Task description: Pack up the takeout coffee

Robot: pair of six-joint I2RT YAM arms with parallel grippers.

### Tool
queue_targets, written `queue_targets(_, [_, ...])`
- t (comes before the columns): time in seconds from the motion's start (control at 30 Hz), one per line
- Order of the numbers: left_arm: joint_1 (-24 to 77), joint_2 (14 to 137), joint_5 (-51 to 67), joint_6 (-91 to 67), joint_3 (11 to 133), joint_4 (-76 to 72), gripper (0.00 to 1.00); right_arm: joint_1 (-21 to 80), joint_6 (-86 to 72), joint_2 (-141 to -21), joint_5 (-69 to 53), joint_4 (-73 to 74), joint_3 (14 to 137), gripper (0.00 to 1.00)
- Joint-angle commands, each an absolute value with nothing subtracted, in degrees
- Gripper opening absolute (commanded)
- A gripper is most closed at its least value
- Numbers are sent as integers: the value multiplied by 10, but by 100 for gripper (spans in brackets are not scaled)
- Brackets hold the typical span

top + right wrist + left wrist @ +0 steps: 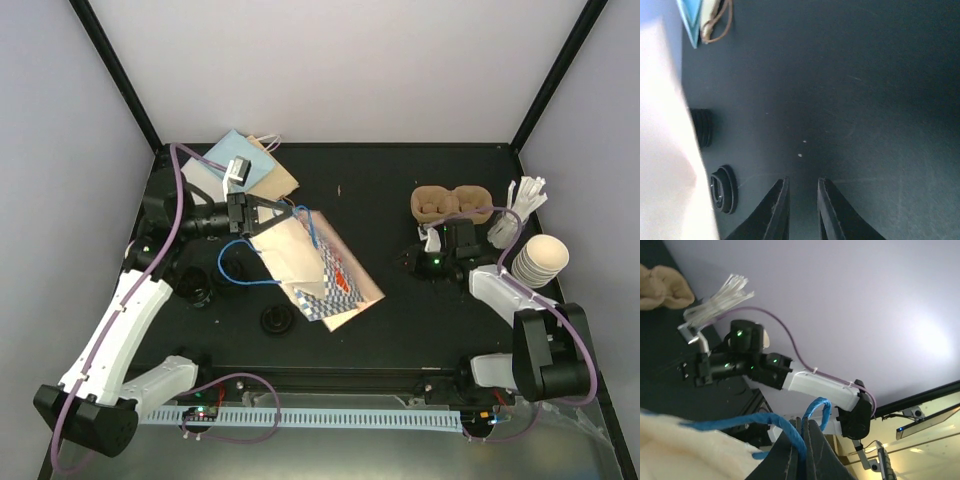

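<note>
Left gripper [802,431]: pressed together on the blue cord handle [790,426]; the cord loops out on either side of the fingers.
Checked bag [325,272]: lies left of centre in the overhead view, blue-checked with red circles along its lower edge. Its tan side faces up, and its upper end is just beside the left gripper [268,212].
Left arm [120,320]: runs from the lower left corner up to the bag.
Right gripper [803,182]: fingers slightly spread with a narrow gap and nothing in it. In its wrist view it is over the bare black table [865,100].
Black lids [722,189]: at the left edge of the right wrist view, well apart from the right fingers. From above, one lid [275,320] lies on the table just below the checked bag.
Cup tray [450,203]: brown with two holes, upper right of the overhead view, just above the right wrist.
Stir sticks [525,195]: a white bundle just right of the tray.
Paper cups [545,258]: a cream stack at the right edge, below the sticks, apart from the tray and beside the right arm.
Second bag [250,165]: light blue and tan, upper left, behind the left gripper.
</note>
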State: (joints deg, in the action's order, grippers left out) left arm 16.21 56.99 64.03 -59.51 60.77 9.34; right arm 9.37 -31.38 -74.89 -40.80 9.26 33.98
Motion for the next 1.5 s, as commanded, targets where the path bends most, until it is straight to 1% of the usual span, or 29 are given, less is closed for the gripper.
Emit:
queue_targets(0.0, [163, 566, 631, -591, 652, 65, 2, 105, -290, -744, -350, 111, 342, 22])
queue_targets(0.2, [164, 576, 623, -573, 655, 85, 2, 115, -253, -719, -336, 163, 376, 30])
queue_targets(0.3, [167, 584, 618, -559, 652, 102, 2, 135, -232, -693, -320, 203, 409, 35])
queue_targets(0.57, [175, 604, 599, -542, 632, 103, 2, 227, -189, -636, -250, 303, 520, 37])
queue_targets(0.8, [205, 639, 588, -543, 624, 87, 2, 281, -161, -582, -234, 309, 583, 47])
queue_targets(1.03, [239, 667, 565, -549, 623, 68, 1, 339, -135, -594, -220, 324, 646, 56])
queue_targets(1.23, [253, 672, 551, -552, 614, 60, 1, 393, -119, -598, -181, 339, 671, 58])
queue_targets(1.4, [259, 672, 548, -557, 607, 50, 1, 403, -115, -600, -165, 344, 686, 58])
queue_targets(1.47, [261, 672, 547, -557, 606, 49, 1, 403, -117, -601, -156, 342, 690, 61])
